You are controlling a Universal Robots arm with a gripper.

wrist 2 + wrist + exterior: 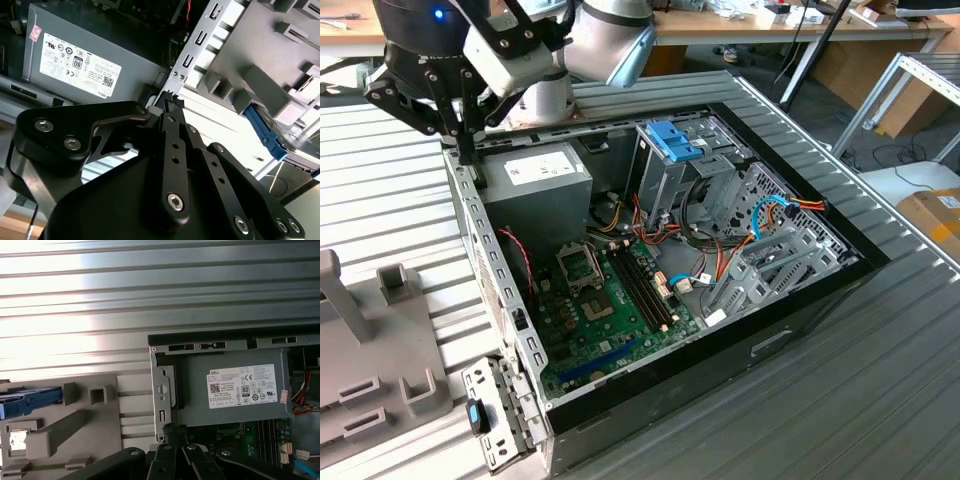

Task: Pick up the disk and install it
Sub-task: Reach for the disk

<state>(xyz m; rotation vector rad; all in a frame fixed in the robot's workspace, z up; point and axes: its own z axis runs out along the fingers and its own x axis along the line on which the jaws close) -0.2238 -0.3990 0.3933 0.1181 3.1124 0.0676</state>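
The disk (29, 401) lies in a grey fixture (80, 420) beside the open computer case; its long blue rail is visible in the first wrist view. In the second wrist view the disk (266, 134) shows the same blue edge with grey metal behind it. My gripper (467, 150) hangs over the case's side wall, by the corner beside the power supply, and is apart from the disk. Its black fingers (170, 100) are shut together with nothing between them. The case wall lies just beyond the gripper (173, 440) in the first wrist view.
The grey power supply with a white label (535, 180) sits inside the case (800, 310) beside the gripper. A silver drive cage with a blue top (672, 145), the motherboard (605, 300) and loose cables fill the rest. A small bracket with a blue tab (485, 415) lies outside.
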